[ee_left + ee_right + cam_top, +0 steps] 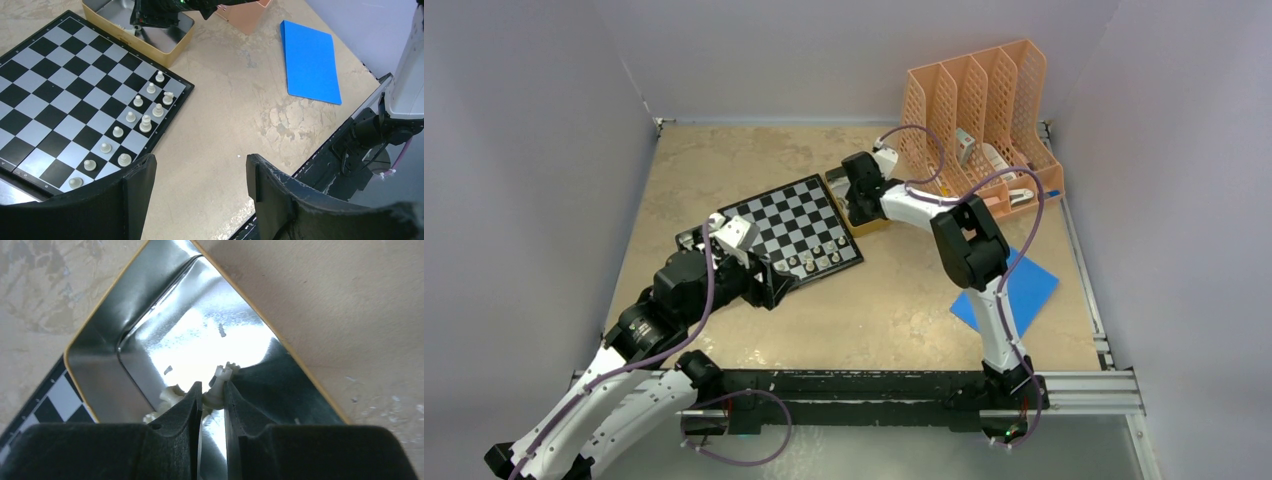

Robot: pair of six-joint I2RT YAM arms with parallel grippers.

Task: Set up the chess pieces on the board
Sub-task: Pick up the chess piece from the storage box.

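Silvery tin point(95, 360) at board's point(774, 215) 3 o'clock holds few pale chessmen point(170, 395), bunched at 6 o'clock in wrist view. right gripper point(212, 390) down inside tin, fingers narrowed to slit, pinching crowned pale piece point(221, 377) low on stem. Judgement: lift straight up, keep piece upright, clear tin wall before swinging over. pale row point(145, 122) stands along board's 5 o'clock edge. left gripper point(200, 165) spread wide, empty, hovering off board's corner.

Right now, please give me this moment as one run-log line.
right gripper: in tin, shut on pale piece | left gripper: open, empty, near board | board: pale pieces along one edge
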